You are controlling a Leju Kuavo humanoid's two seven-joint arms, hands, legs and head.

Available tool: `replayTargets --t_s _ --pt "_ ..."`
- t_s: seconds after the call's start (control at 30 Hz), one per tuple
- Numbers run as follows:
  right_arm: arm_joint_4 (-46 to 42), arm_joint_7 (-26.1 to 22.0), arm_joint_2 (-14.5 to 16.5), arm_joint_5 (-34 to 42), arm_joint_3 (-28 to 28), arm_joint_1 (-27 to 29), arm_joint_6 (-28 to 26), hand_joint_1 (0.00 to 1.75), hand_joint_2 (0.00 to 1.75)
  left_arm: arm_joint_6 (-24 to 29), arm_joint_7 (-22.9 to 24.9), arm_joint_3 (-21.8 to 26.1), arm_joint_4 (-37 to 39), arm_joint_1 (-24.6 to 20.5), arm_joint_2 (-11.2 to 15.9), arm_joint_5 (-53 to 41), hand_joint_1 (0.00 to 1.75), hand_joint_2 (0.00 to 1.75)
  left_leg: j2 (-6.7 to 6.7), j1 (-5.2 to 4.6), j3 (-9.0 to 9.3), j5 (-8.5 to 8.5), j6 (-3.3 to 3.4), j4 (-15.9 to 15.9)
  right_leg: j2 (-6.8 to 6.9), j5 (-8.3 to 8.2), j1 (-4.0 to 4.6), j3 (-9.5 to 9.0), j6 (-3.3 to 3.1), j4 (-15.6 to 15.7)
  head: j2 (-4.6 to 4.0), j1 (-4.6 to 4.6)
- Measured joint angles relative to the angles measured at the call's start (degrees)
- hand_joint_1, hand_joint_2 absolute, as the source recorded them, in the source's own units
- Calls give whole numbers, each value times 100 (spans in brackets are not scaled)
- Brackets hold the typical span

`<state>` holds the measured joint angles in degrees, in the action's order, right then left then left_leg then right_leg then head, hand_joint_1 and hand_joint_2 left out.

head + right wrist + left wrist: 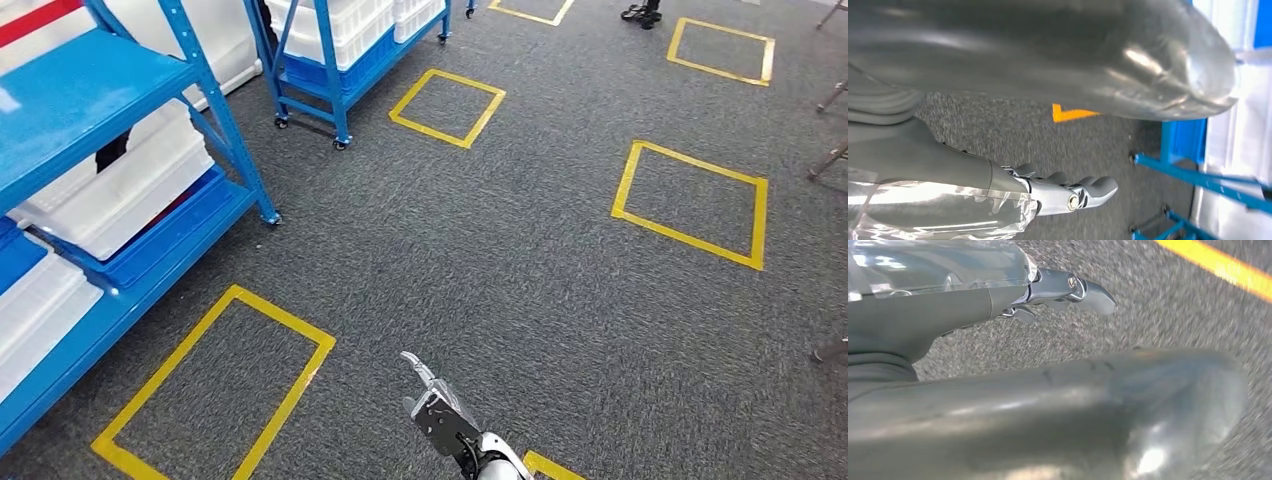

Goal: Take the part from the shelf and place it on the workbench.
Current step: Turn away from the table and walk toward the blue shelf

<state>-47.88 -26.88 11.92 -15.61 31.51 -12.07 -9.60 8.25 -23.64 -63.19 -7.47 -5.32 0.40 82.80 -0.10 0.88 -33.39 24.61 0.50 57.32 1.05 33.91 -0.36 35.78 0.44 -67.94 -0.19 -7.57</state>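
Note:
A blue shelf (95,95) stands at the left with white bins (125,190) on its lower levels; what the bins hold is hidden. My right hand (440,410) hangs low over the grey carpet, fingers stretched out and apart, holding nothing. The right wrist view has that hand (998,175) pointing toward blue shelf legs (1198,172) on casters. In the left wrist view my left hand (948,305) hovers over carpet near a yellow tape line (1218,265), fingers (1088,290) extended and empty.
A second blue wheeled shelf (340,75) with white bins stands at the back. Yellow tape squares (215,385) (690,200) mark the carpet. A person's shoes (640,12) are at the far edge, and metal stand legs (830,160) at the right.

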Motion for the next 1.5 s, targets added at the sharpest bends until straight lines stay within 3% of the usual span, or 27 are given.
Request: replayTargets --t_s 0.07,0.1,0.17,0.23,0.3,0.37,0.43,0.5,0.57,0.6,0.63,0.7,0.77,0.8,0.87,0.9,0.97,1.03,1.07,1.1,1.13,1.17,1.23,1.3,1.37,1.43,1.5 --pt "1 7 -35 0 -5 41 0 0 0 -2 -1 0 -1 -2 2 0 0 0 -158 -12 -17 -7 18 6 -85 216 -1 341 4 -658 -1 0" --pt "1 15 -47 -1 -7 54 0 0 0 -4 -3 0 -1 5 2 -1 0 0 -239 -16 -20 -8 18 12 -94 155 -1 379 -3 -704 -1 0" --pt "0 64 -59 -9 -9 64 4 0 0 -18 -28 -3 -2 12 2 -23 0 0 -400 -17 -20 -10 7 32 -179 -242 -5 125 -34 -136 0 1" --pt "8 116 -83 -27 -20 74 24 0 0 -8 -39 -12 -9 -5 -4 -52 0 0 -548 -26 -35 -11 -30 59 -444 -557 -18 -216 -67 616 0 1" --pt "43 111 -128 -48 -45 110 32 0 0 49 27 -19 -22 -9 -16 -54 0 0 -663 -26 -65 -24 -98 60 -565 -614 -9 -330 -92 887 -1 1" --pt "97 69 -169 -46 -92 166 0 0 0 117 137 -20 -31 24 -32 -32 0 0 -705 -16 -94 -38 -168 49 -438 -649 -5 -346 -151 927 -1 0" --pt "137 19 -197 -4 -152 236 -36 0 0 172 237 -20 -38 53 -53 -7 0 0 -453 -26 -189 96 -208 240 -305 -681 -22 -375 -229 992 -1 -2" --pt "174 -6 -232 32 -205 324 -42 0 0 193 302 -20 -51 52 -81 2 0 0 -137 -24 -478 448 -236 862 -143 -682 -9 -387 -276 1016 -1 -4" --pt "217 8 -272 26 -235 396 -21 0 0 189 314 -14 -63 53 -115 38 0 0 -52 -2 -803 726 -272 1557 37 -671 14 -381 -293 1013 0 -3" --pt "233 25 -288 18 -247 414 -9 0 0 180 302 -3 -70 60 -133 76 0 0 -35 6 -845 724 -285 1670 120 -664 20 -379 -291 1010 1 -3" --pt "244 42 -299 10 -263 421 -2 0 0 170 284 12 -78 67 -153 119 0 0 -11 11 -766 616 -292 1548 192 -656 22 -382 -283 1008 1 -3" --pt "250 64 -324 2 -310 426 17 0 0 159 256 40 -90 68 -190 171 0 0 173 6 -344 275 -275 791 318 -631 25 -405 -249 998 0 -4" --pt "250 76 -361 -5 -366 427 40 0 0 165 255 57 -99 46 -230 178 0 0 385 -37 -17 97 -196 184 430 -597 51 -428 -193 981 -1 -3" --pt "250 81 -378 -8 -391 427 50 0 0 167 258 65 -103 36 -250 179 0 0 433 -62 33 88 -152 73 483 -585 63 -437 -165 976 -1 -2" --pt "250 86 -399 -8 -432 425 75 0 0 156 261 84 -109 32 -281 172 0 0 310 -72 28 72 -76 49 580 -566 64 -459 -106 984 -1 -1" --pt "250 86 -403 2 -450 425 95 0 0 146 261 89 -111 36 -298 155 0 0 249 -60 40 55 -47 22 533 -528 52 -465 -69 953 -1 0" --pt "252 81 -412 41 -512 433 137 0 0 120 261 92 -117 32 -327 107 0 0 133 -27 64 15 19 -29 250 -283 24 -333 -2 602 0 0" --pt "271 74 -429 97 -592 478 168 0 0 98 262 92 -120 16 -341 68 0 0 5 -29 44 -2 55 -35 -24 97 1 24 28 -161 0 1" --pt "286 71 -440 116 -626 510 179 0 0 93 263 92 -121 12 -343 58 0 0 -74 -31 36 -7 60 -33 -63 212 -2 199 34 -501 -1 1" --pt "304 69 -452 126 -655 537 187 0 0 90 264 92 -121 14 -344 55 0 0 -158 -32 33 -10 61 -30 -78 217 -3 298 35 -674 -1 1" --pt "320 67 -462 129 -681 553 192 0 0 89 267 92 -121 21 -345 54 0 0 -241 -32 35 -11 57 -25 -91 100 -5 288 31 -612 -1 1" --pt "332 66 -470 129 -705 561 194 0 0 89 270 92 -121 26 -349 52 0 0 -323 -30 42 -11 49 -17 -121 -111 -11 168 20 -324 -1 1" --pt "345 63 -476 129 -742 561 197 0 0 87 277 92 -122 23 -361 51 0 0 -460 -37 37 -1 16 14 -366 -515 -37 -180 -4 482 -1 1" --pt "351 62 -477 129 -757 566 202 0 0 87 280 92 -123 16 -373 50 0 0 -572 -44 0 -1 -46 39 -553 -647 -44 -342 -39 887 0 1" --pt "357 60 -474 129 -762 571 210 0 0 88 287 92 -123 28 -375 50 0 0 -665 -36 -36 -19 -122 29 -479 -653 -30 -347 -103 921 0 1" --pt "362 57 -464 129 -767 565 230 0 0 93 293 92 -123 43 -374 53 0 0 -503 -32 -100 60 -175 138 -353 -681 -36 -368 -189 967 0 1" --pt "383 51 -458 133 -780 566 256 0 0 97 295 92 -123 39 -373 56 0 0 -198 -33 -344 373 -205 666 -197 -688 -32 -380 -259 997 0 0"
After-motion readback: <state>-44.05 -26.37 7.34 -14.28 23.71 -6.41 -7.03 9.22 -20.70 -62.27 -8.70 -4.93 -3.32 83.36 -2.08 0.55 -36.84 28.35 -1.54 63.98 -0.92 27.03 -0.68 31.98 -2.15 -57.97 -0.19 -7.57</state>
